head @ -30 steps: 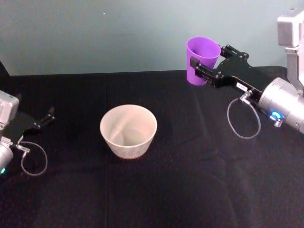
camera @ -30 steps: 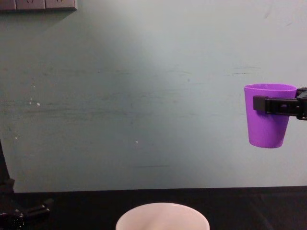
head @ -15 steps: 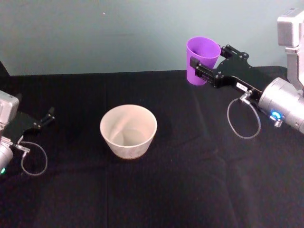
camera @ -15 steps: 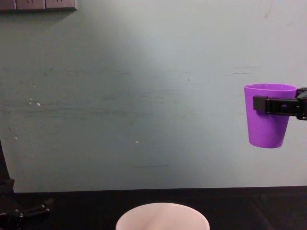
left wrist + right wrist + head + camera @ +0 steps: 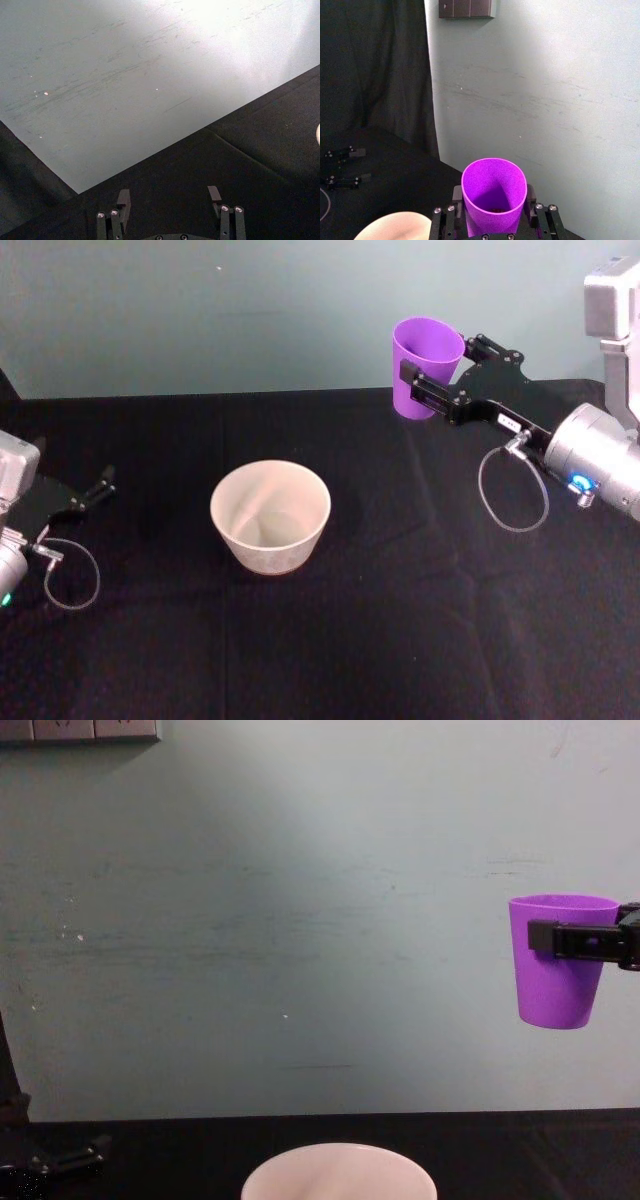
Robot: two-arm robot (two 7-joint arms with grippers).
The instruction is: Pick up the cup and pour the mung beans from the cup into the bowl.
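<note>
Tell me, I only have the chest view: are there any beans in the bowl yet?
Observer: No, the head view shows the bowl bare inside.
Operator: Is the cup above it?
Observer: No. The cup, upright in the right gripper, hangs to the bowl's right and farther back.
Operator: And the left arm?
Observer: The left gripper lies open on the table at the left, apart from the bowl.
</note>
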